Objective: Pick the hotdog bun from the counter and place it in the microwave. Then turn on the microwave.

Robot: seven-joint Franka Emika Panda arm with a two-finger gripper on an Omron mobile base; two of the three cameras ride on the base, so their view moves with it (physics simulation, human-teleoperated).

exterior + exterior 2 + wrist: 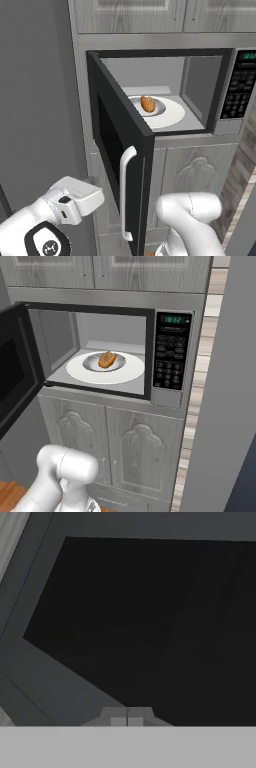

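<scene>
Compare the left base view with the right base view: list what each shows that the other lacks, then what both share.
Left base view alone: the door's outer face with its white handle, and the robot's hand low beside the door.

Right base view alone: the two carved cabinet doors below, seen head-on, and the green display legible.

Shared: the microwave with its door swung open, the hotdog bun in a small dish on the white turntable, and the black keypad.
</scene>
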